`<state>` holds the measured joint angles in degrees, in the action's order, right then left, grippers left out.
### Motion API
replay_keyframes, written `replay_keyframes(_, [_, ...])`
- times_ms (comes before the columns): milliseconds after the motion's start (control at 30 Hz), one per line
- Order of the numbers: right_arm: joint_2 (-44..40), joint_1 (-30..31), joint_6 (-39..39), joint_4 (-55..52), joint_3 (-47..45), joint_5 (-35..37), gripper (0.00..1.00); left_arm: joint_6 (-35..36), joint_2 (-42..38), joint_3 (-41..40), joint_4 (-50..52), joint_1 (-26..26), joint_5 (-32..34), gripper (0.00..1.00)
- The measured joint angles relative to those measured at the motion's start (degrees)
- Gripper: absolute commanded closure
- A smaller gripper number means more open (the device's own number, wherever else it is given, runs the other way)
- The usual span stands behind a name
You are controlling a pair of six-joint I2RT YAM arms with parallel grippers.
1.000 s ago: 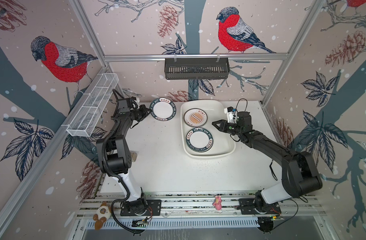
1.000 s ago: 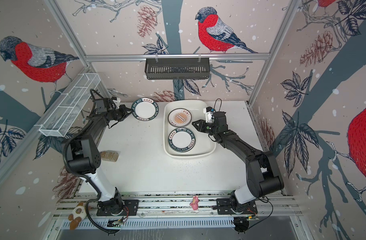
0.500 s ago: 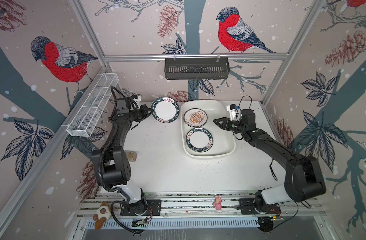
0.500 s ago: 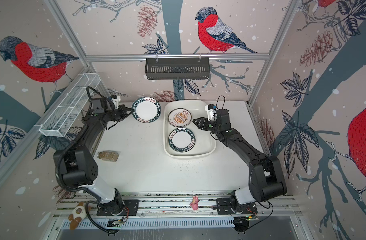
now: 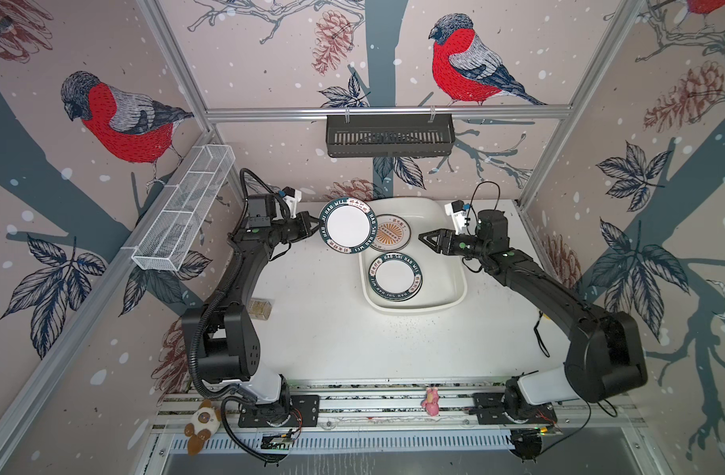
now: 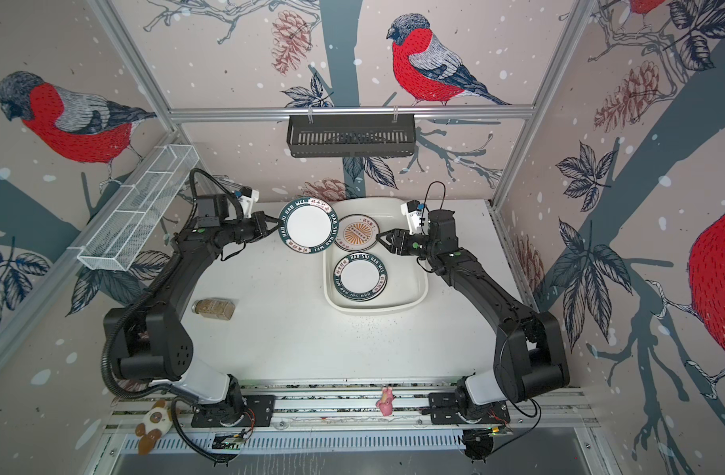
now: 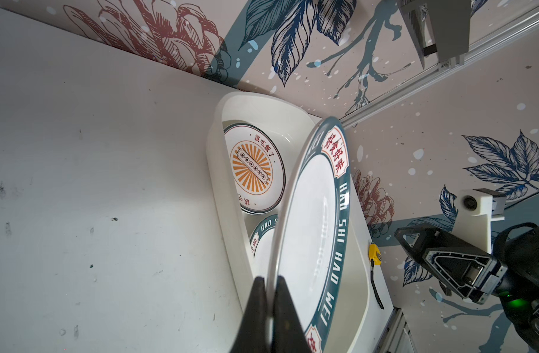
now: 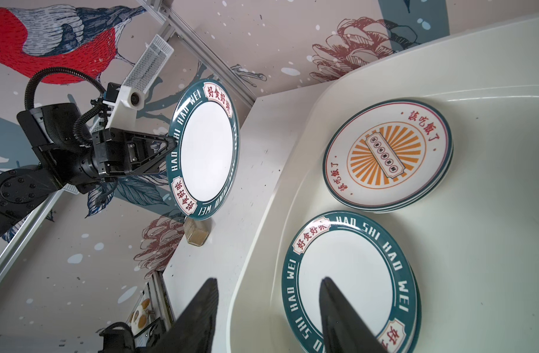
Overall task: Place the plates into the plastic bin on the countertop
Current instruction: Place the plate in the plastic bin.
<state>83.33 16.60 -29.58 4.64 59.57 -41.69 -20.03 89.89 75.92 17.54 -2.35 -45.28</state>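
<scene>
Plate (image 5: 346, 225) now lifted off countertop (image 5: 319, 329) and carried, tilted, to edge of bin (image 5: 443, 263), rim pinched in closed left gripper (image 5: 314, 227); empty right gripper (image 5: 424, 238) spreading to half-wide over bin, handover to it likely next.

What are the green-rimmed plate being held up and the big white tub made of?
Green-rimmed plate: probably glazed ceramic or melamine; glossy white centre, crisp printed lettering, thin hard rim. The look can't settle which.
White tub: seemingly moulded plastic, smooth semi-gloss, with rounded corners and soft highlights on its sloping walls.
</scene>
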Motion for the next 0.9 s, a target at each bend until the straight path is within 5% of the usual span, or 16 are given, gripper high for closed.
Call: replay_keyframes(900, [-6.5,7.8,7.2,-7.5,-2.0,3.7,0.44,3.1,-3.5,-6.2,-4.6,10.0,-7.1,1.00])
